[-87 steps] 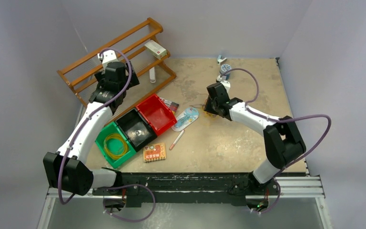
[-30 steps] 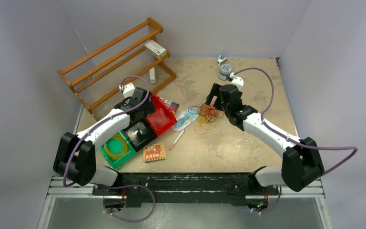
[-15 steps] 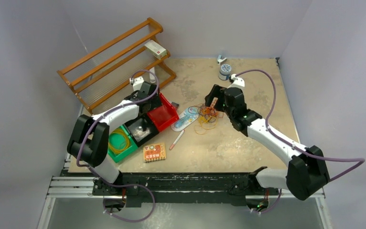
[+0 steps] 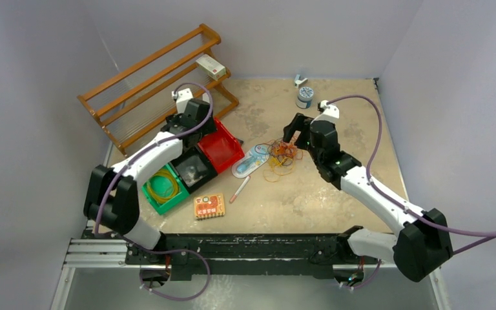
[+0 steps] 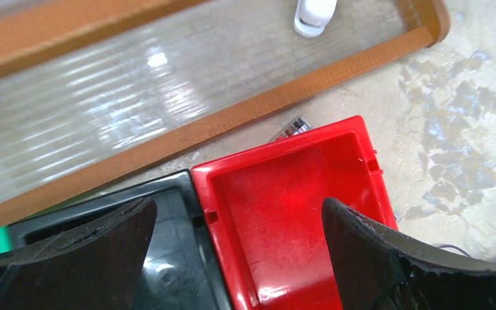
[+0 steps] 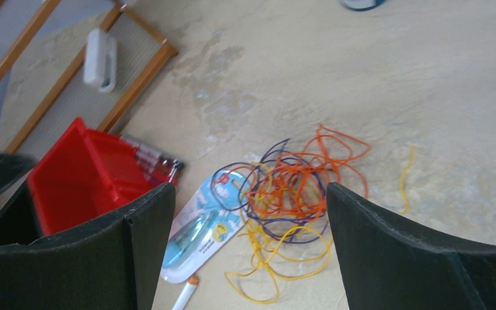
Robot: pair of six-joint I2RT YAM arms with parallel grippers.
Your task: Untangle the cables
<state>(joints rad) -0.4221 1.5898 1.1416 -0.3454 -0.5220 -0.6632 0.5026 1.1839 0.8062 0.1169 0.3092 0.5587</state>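
The cables (image 4: 281, 157) lie in one tangle on the table: orange loops (image 6: 326, 165) on top, dark purple-blue loops (image 6: 283, 223) under them, yellow loops (image 6: 278, 271) trailing toward me. One yellow strand (image 6: 405, 173) lies apart on the right. Another yellow cable (image 4: 163, 188) is coiled in the green bin. My right gripper (image 4: 295, 132) (image 6: 248, 188) hangs open above the tangle, touching nothing. My left gripper (image 4: 199, 123) (image 5: 239, 210) is open and empty over the red bin (image 5: 278, 206) and the black bin (image 5: 168, 258).
A wooden rack (image 4: 155, 84) with a white box (image 4: 210, 66) stands at the back left. The red (image 4: 229, 152), black (image 4: 194, 169) and green (image 4: 147, 196) bins sit in a row. A blue blister pack (image 4: 252, 160), pen (image 4: 239, 189), orange packet (image 4: 208, 205) and small can (image 4: 304, 97) lie nearby.
The left arm swung from the rack to above the bins, and the bin row has shifted slightly. The right gripper rose, uncovering the tangle.
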